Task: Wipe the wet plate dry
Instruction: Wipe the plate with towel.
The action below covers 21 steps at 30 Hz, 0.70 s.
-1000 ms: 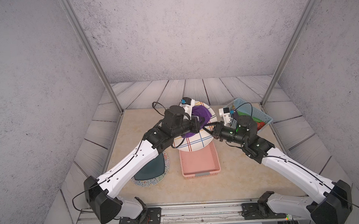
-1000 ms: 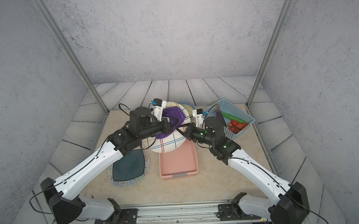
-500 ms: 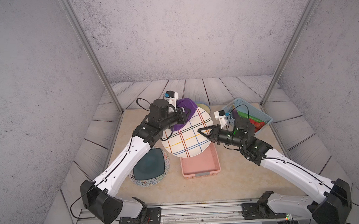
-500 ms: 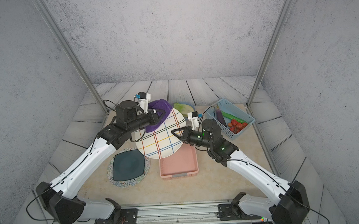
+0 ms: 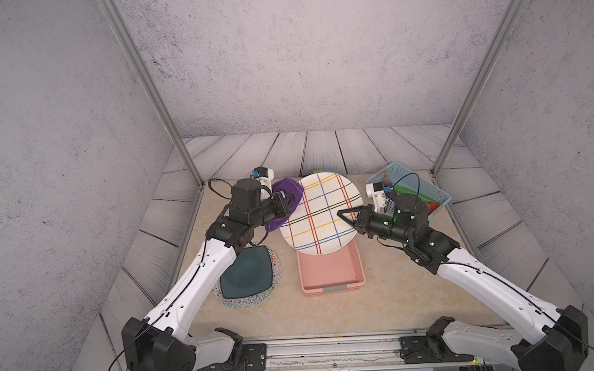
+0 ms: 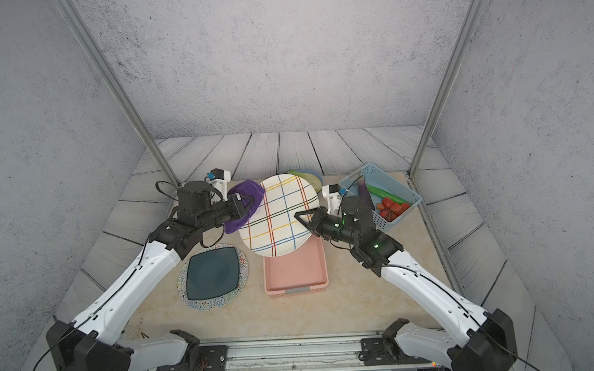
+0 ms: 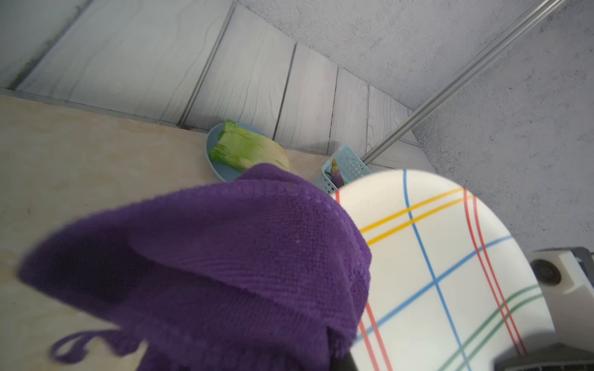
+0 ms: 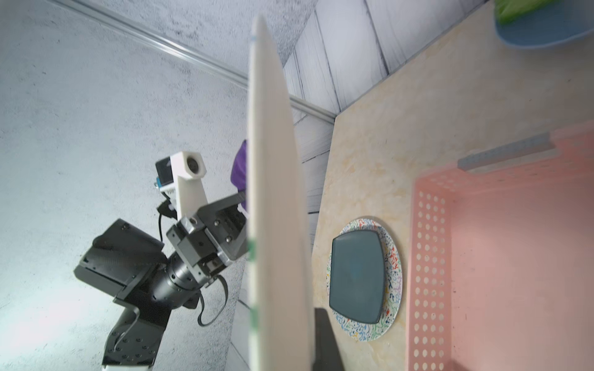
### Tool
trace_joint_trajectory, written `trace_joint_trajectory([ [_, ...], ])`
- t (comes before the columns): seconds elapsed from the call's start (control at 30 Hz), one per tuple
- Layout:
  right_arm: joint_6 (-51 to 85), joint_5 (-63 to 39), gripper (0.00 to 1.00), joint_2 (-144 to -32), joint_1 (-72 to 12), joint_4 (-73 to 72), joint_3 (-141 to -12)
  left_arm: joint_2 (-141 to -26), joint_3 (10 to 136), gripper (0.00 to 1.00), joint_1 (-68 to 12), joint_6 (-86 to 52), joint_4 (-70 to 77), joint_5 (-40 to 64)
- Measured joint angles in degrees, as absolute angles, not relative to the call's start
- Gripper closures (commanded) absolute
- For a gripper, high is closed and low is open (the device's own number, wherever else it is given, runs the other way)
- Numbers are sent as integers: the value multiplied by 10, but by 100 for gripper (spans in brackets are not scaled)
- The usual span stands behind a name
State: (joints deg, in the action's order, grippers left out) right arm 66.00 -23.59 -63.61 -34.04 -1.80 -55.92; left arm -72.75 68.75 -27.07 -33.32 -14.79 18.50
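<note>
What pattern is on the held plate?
Round white plate: blue, red, yellow, dark crossing lines; clearest in a top view.

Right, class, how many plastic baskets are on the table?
2: the pink basket mid-table, partly under the raised striped plate, and the blue basket of vegetables at the back right. None seems hidden.

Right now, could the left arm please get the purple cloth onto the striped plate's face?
Probably yes: the left gripper holds the purple cloth at the rim of the striped plate, nothing between.
</note>
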Motion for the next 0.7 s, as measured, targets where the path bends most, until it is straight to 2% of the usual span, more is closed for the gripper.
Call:
trace_joint_trajectory([
  [0.23, 675, -211, 100, -634, -289, -45, -544, -761, 723, 100, -414, -283, -166, 198],
  [0.6, 687, -219, 100, -635, -253, -109, -566, -838, 865, 100, -484, -238, -197, 176],
  [0.7, 698, -225, 100, -635, -241, -111, -566, -834, 863, 100, -471, -257, -185, 187],
])
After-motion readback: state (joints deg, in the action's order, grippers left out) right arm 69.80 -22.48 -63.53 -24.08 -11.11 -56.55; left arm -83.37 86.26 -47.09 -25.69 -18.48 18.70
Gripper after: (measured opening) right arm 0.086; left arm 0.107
